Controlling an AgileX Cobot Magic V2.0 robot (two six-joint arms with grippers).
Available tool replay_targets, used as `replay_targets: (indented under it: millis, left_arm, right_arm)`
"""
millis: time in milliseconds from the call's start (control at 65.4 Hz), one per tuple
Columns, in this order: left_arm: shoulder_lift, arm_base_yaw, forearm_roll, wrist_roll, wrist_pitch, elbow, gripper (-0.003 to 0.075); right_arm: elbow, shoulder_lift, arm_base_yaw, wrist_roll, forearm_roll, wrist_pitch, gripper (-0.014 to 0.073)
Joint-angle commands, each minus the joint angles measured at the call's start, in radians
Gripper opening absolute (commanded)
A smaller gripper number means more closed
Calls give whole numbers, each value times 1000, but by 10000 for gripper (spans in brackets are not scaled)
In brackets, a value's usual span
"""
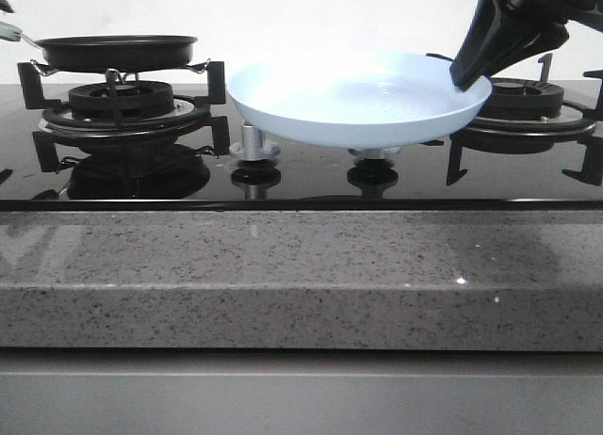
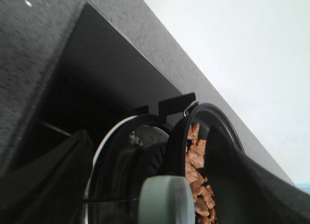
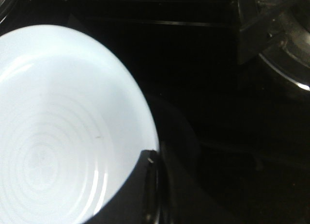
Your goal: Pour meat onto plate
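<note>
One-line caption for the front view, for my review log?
Right gripper holds the empty pale-blue plate above the stovetop knobs while the black frying pan sits on the left burner.

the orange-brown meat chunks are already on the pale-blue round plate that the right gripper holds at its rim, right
Not quite. The pale-blue round plate is bare in the right wrist view; the orange-brown meat chunks are in the black frying pan, per the left wrist view. The right gripper does hold the rim.

Upper left of the frame, my pan sits on a burner with the meat in it; the plate is centre, right of it.
</note>
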Motion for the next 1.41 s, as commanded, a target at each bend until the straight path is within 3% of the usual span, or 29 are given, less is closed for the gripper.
replay_targets:
  millis: [0,290,871,1131,1391]
  left_arm:
    - [-41,-18,-66,5,32,-43,482]
    - [-39,-16,-78,5,34,-48,445]
    - [-39,19,-170,5,126,-48,-20]
    - [-52,35,-275,37,219,-48,-20]
    - [-184,33,-295,80,193,-31,-20]
  right_arm:
    - [-25,-43,0,-10,25,-47,-68]
    - [-25,-43,0,-10,25,-47,-68]
    - [-25,-43,0,-10,25,-47,-68]
    - [-25,-43,0,-10,25,-47,-68]
    - [-25,-43,0,-10,25,-47,-68]
